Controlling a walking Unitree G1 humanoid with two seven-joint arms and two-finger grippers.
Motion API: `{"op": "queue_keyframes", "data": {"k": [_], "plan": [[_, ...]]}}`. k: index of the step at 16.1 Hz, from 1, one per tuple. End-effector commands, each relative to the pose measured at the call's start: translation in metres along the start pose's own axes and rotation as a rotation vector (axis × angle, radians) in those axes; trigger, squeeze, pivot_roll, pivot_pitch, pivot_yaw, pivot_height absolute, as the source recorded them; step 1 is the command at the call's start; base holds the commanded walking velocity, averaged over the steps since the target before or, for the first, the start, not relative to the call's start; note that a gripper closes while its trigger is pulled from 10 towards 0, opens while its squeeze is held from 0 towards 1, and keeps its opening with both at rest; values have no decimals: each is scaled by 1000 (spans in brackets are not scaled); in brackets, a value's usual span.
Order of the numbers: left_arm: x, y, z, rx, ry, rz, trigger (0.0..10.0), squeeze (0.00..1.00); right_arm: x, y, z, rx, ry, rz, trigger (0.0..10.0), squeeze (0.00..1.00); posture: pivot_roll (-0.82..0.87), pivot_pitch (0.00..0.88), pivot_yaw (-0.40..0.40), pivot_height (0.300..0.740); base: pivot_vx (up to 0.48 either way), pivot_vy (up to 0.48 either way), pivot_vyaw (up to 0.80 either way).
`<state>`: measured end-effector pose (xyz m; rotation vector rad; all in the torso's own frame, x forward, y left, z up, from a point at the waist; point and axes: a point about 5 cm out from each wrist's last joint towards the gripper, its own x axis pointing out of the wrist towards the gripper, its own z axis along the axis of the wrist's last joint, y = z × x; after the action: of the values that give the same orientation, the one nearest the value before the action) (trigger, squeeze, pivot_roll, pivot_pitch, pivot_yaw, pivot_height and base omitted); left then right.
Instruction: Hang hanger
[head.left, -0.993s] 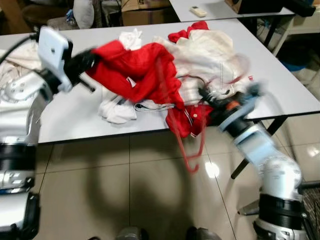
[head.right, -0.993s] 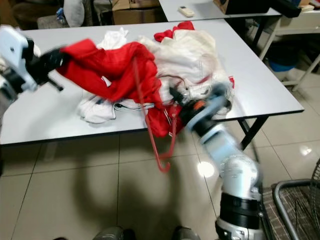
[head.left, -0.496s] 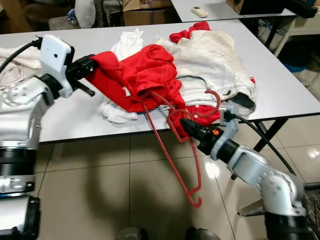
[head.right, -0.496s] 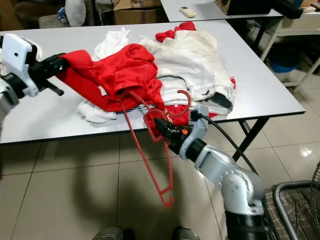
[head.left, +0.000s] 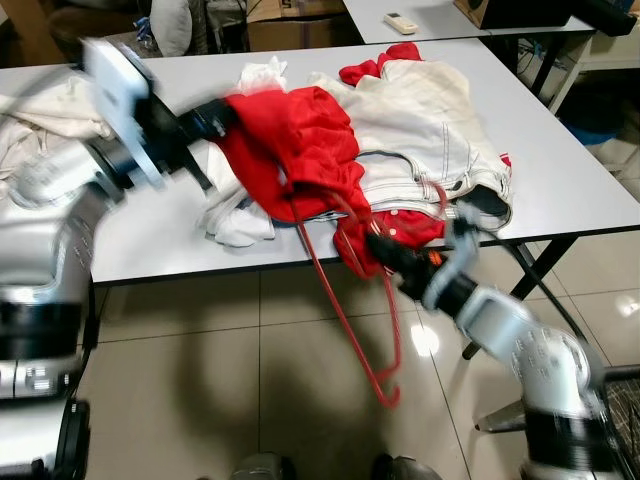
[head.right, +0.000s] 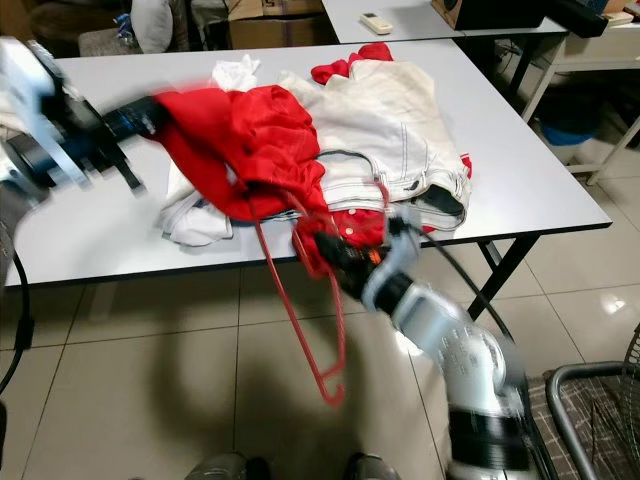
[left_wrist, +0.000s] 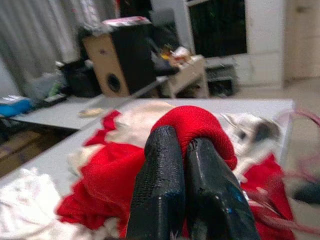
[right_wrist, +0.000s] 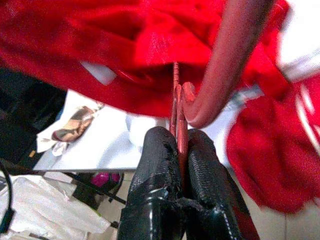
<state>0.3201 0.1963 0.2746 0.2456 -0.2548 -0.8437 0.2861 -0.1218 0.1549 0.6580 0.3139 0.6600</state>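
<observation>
Right gripper (right_wrist: 179, 150) clamped on red hanger (head.left: 345, 290).

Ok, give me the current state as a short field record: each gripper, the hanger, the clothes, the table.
left gripper: fingers shut on the red garment, lifting one end above the table
right gripper: fingers shut on the red hanger, near the table's front edge
red hanger: upper end caught in the red garment, lower end hanging off the table towards the floor
white clothes: piled on the table behind the red garment
table: grey top, clothes heaped across the middle
image quality: both arms motion-blurred
</observation>
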Motion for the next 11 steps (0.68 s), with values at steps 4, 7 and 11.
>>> {"op": "queue_keyframes", "data": {"k": [4,7,11], "plan": [[-17,16,-6,118,132,130,0,0,2,-8,25,46,-163,-72,10000,0,18,58,28,740,0,0,0],[-29,26,-11,137,176,270,0,0,-5,-14,39,165,-299,-107,10000,0,15,63,25,740,0,0,0],[-25,14,-22,85,186,235,0,0,3,-13,31,227,-295,-113,10000,0,15,71,30,740,0,0,0]]}}
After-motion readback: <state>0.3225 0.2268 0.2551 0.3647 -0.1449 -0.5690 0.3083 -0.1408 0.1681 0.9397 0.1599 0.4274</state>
